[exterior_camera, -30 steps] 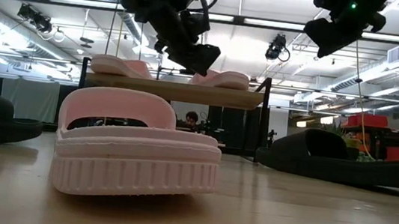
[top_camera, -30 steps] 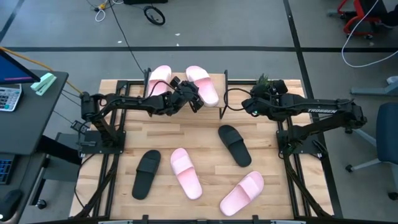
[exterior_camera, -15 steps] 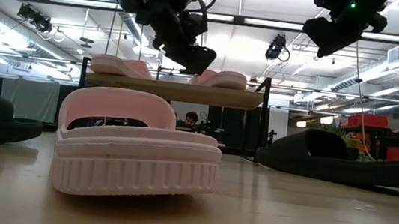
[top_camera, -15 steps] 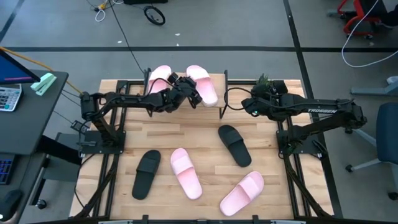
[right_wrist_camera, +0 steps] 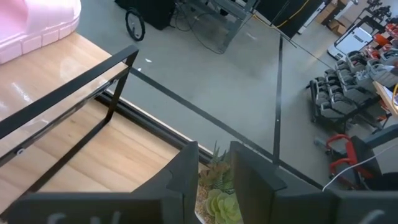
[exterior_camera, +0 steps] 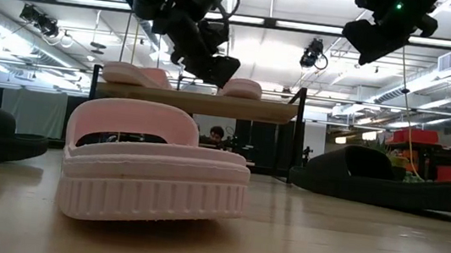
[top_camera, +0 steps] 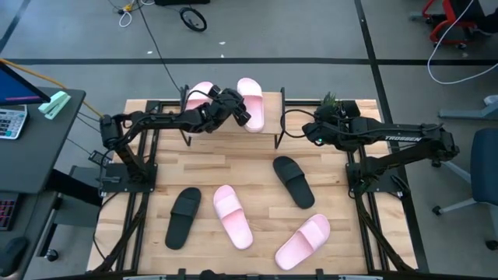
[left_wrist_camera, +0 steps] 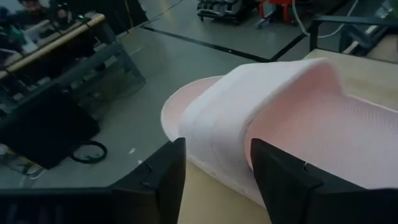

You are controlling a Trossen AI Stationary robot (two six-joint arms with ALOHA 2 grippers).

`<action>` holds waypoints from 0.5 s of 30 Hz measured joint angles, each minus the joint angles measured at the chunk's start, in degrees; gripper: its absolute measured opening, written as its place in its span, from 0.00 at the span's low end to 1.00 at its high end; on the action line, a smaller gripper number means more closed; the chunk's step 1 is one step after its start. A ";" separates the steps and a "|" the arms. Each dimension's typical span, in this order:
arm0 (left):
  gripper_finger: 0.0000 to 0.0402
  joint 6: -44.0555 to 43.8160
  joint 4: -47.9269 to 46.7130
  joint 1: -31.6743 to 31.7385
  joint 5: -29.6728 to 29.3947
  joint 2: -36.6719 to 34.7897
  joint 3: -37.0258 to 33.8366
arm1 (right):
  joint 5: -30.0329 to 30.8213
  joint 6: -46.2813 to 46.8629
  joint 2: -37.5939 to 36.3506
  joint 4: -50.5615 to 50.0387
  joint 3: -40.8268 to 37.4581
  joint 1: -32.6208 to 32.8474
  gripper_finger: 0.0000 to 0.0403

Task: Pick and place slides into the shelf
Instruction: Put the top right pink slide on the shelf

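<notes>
Left arm squares up second pink slide on the shelf

Four foam slides, two light pink and two black, wait on the slatted table; beyond them, the pale pink sandal (top_camera: 250, 103) on the low plank-topped shelf (exterior_camera: 198, 103) has turned from slanted to nearly straight in the past second. The left gripper (top_camera: 233, 104) is at its side, fingers (left_wrist_camera: 283, 182) part-open, seemingly nudging. The right gripper (right_wrist_camera: 214, 186), narrowly parted and empty, hovers beside the shelf.
</notes>
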 joint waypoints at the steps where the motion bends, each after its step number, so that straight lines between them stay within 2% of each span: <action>1: 0.46 -0.99 -0.02 0.29 0.90 0.00 0.00 | 0.01 0.00 0.00 -0.01 0.00 0.00 0.24; 10: 0.36 -1.36 -0.06 1.10 2.37 0.00 0.00 | 0.05 -0.02 0.00 0.01 0.00 0.00 0.24; 12: 0.30 -2.26 -0.06 1.10 2.37 0.00 0.00 | 0.05 -0.02 0.00 0.01 0.00 0.00 0.24; 15: 0.16 -2.36 -0.08 0.73 2.20 0.00 0.00 | 0.05 -0.03 0.00 0.01 0.00 0.00 0.24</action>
